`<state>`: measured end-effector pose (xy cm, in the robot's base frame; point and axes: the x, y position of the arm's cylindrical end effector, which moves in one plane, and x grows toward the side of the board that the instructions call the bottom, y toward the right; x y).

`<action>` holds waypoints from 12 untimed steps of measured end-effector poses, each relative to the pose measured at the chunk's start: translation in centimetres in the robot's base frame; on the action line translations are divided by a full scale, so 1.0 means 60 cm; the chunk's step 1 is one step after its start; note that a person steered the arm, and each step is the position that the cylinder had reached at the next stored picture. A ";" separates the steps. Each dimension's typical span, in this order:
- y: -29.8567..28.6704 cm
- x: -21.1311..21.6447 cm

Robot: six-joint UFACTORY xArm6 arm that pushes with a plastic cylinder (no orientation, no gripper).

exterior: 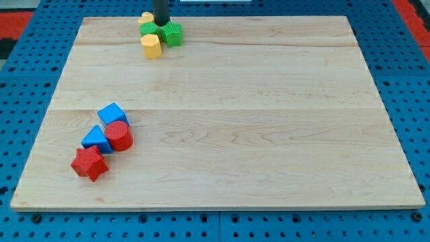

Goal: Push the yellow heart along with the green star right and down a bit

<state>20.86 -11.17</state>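
Contact seems underway: my tip (161,25) sits among the top cluster, touching the green star (172,33), yellow heart (152,46) just to the left. Next, steer both rightward, slightly down. No claw exists here.

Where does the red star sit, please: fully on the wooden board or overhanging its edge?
Fully on. The red star lies inside the wooden board, with bare wood visible round it except where the blue triangle meets its upper side.

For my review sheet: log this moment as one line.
tip at top cluster, between green blocks | yellow heart behind, left of rod | yellow block below | red/blue group lower left, untouched
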 end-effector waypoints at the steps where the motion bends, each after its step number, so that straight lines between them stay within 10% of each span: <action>1: 0.041 0.004; 3: 0.244 -0.018; 6: 0.176 0.267; 9: -0.265 0.078; 12: -0.278 -0.029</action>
<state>19.10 -27.86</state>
